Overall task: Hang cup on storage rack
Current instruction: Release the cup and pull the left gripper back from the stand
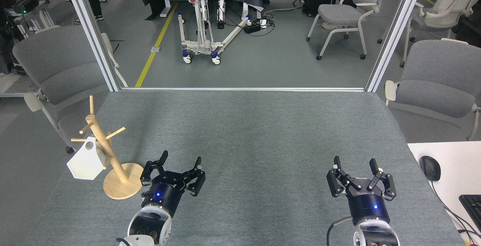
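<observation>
Grey felt: covers the table (248,133), bare across the middle.
Rack (109,155): light wood, upright pole leaning a little left in this view, round disc base on the felt at near-left, close to the table's left edge.
Pegs: several short ones angled up off the pole, left and right.
Cup (87,159): white, faceted, hanging on a left-side peg of the rack, clear of the felt, rim pointing down-left, small round hole near its top by the pole.
Cup contact: touches the rack only; no gripper on it.
Left gripper (181,160): black, fingers spread apart, nothing between them, just right of the rack base, over the felt, blue light on its body.
Left gripper vs cup: apart, rack base lies between them.
Right gripper (354,161): black, fingers spread apart, empty, near-right part of the table, blue light on.
Grippers: well apart from each other, both pointing away from the robot.
Frame: two aluminium posts (90,31) rise from the table's far corners, a rail joins them along the far edge.
Chairs: grey one (56,65) behind the left corner, grey one (439,76) behind the right, more further back.
White desk (447,170): at right, holds a black mouse (430,167) and a keyboard corner (471,204).
Floor: grey, yellow line (156,43), white wheeled stand (201,20) beyond the table.
</observation>
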Controlling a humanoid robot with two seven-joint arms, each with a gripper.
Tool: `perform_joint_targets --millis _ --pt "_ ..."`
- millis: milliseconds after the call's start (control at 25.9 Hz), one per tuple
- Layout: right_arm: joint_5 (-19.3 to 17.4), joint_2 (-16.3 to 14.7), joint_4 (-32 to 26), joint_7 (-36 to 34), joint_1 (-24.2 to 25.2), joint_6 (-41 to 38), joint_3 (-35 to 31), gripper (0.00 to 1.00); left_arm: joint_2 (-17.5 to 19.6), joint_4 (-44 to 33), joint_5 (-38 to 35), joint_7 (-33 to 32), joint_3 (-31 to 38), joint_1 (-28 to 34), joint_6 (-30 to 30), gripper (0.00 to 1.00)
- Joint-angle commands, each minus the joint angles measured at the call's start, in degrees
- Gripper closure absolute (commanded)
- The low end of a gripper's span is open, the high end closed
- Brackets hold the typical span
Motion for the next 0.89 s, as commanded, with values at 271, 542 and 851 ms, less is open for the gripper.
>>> perform_joint_targets --millis 271,542,851 --pt "-0.09 0.38 1.39 -0.15 0.08 0.02 0.07 0.01 0.02 -8.28 1.72 -0.44 -5.96 2.48 7.98 0.02" --pt "-0.09 0.29 1.92 -0.42 -0.01 0.02 0.16 0.01 0.1 -9.34 1.72 -0.71 -7.81 3.97 12.11 0.02" --pt "-0.09 0.11 1.92 -0.33 -0.01 -0.16 0.25 0.01 0.1 -8.55 1.72 -0.71 -11.23 4.06 12.82 0.02"
